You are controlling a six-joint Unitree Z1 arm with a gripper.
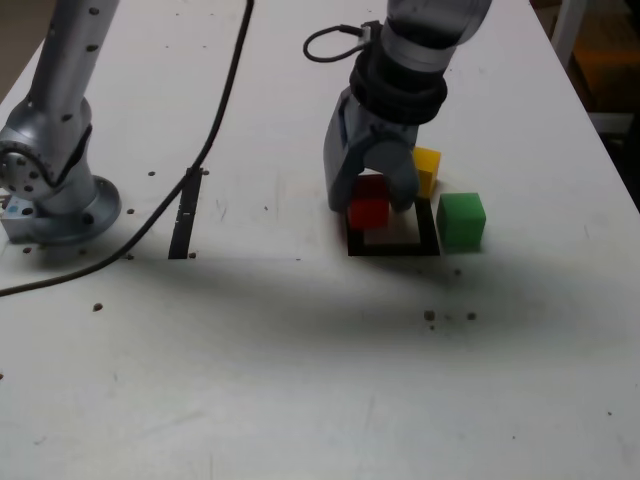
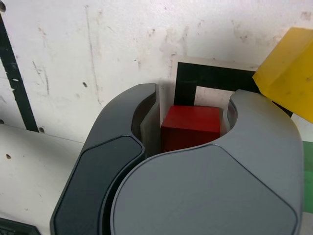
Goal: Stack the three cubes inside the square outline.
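Well, nearest in the exterior view is the front edge of the outline (image 1: 393,250), with the green cube (image 1: 461,222) just outside it, on the exterior view's right. The red cube (image 1: 368,213) is at the outline's left side in that view, between the fingers of the gripper (image 1: 374,198); whether they clench it or merely flank it, I cannot tell. Farther back, the yellow cube (image 1: 427,170) sits by the outline's far right corner, partly hidden behind the gripper.
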